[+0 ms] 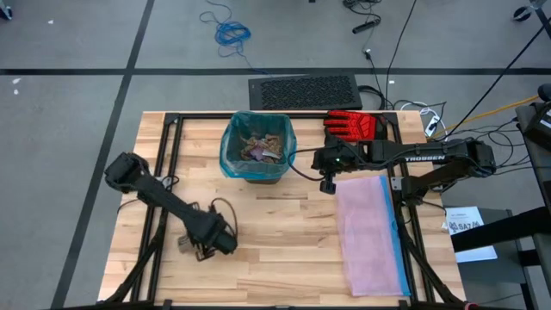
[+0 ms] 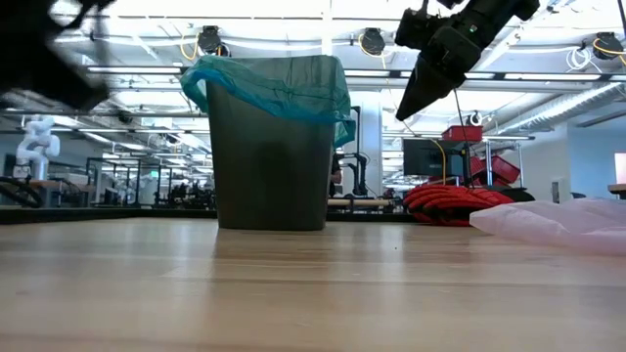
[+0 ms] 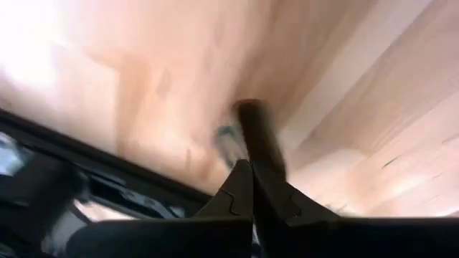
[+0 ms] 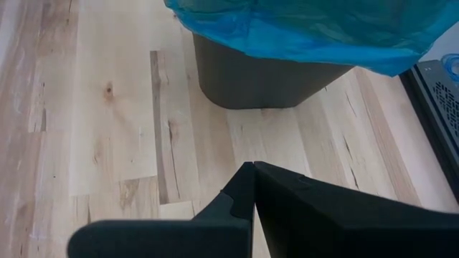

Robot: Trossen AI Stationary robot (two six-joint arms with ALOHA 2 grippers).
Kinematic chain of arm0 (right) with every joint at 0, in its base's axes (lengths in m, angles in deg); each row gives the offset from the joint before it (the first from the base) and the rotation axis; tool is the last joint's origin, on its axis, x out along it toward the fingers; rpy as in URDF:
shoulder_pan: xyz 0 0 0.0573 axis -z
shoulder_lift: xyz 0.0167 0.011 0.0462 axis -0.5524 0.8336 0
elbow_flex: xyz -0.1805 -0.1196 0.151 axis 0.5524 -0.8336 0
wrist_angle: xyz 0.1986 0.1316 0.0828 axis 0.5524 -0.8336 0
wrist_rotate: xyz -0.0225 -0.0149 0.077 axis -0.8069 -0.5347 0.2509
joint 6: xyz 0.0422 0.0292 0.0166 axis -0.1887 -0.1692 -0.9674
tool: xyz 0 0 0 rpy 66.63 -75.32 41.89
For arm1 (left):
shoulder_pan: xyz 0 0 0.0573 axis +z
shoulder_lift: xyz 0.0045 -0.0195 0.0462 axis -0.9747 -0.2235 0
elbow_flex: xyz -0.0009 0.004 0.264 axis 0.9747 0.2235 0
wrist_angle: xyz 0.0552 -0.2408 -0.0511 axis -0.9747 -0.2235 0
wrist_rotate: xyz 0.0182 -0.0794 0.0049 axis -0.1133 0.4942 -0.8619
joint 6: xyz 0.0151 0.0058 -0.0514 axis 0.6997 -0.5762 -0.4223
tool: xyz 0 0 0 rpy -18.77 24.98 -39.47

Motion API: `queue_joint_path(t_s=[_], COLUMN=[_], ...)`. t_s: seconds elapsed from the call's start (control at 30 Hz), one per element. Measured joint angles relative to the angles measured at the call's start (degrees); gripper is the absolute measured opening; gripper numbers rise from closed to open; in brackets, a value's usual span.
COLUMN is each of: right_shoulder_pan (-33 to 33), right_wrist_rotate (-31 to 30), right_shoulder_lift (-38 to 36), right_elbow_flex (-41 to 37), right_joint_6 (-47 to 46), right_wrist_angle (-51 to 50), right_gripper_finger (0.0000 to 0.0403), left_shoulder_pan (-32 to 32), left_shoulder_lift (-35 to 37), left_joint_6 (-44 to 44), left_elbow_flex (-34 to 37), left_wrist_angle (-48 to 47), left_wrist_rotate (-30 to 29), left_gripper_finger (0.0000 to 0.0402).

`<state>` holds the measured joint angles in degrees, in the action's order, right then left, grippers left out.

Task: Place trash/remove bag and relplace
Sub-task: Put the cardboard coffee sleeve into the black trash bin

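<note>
— Bag (image 1: 231, 146): teal liner, folded over the rim of the dark bin (image 2: 271, 166) at the worktop's (image 1: 284, 241) far middle. Trash (image 1: 261, 148) sits inside it, brown wads and a purple scrap.

— Handling?

— My guess: thin film, light, slippery, tears if snagged. I'd pinch the folded cuff at the rim, not the belly.

— Your tools?

— Right tool (image 1: 328, 183) hangs just beside the bin, fingers together, empty. Left tool (image 1: 205, 251) is low over the near worktop, fingers together; whether anything is caught between them, I cannot tell.

— Else?

— Pink bag (image 1: 368, 232) flat on the right; red glove (image 1: 353, 126) behind.
</note>
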<state>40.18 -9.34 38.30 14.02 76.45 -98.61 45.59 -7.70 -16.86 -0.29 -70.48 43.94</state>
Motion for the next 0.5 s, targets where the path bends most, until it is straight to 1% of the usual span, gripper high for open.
queue_joint_path(t_s=[0.17,0.3,0.4,0.5], right_shoulder_pan=[-0.01,0.0,0.0,0.0], right_wrist_rotate=[-0.05,-0.06,-0.2,-0.22], right_shoulder_lift=[0.0,0.0,0.0,0.0], right_elbow_flex=[0.0,0.0,0.0,0.0], right_joint_6=[0.21,0.26,0.44,0.44], right_wrist_angle=[-0.6,-1.09,-1.09,-1.18], right_gripper_finger=[0.0,0.0,0.0,0.0], left_shoulder_pan=[3.44,5.67,7.45,9.19], left_shoulder_lift=[5.31,9.79,12.23,14.12], left_joint_6=[0.14,1.98,5.3,11.9], left_elbow_flex=[-7.9,-15.33,-21.33,-26.94], left_wrist_angle=[-4.95,-4.84,-3.92,-0.17], left_wrist_rotate=[-11.43,-20.72,-28.12,-33.27], left_gripper_finger=[0.0001,0.0001,0.0,0.0])
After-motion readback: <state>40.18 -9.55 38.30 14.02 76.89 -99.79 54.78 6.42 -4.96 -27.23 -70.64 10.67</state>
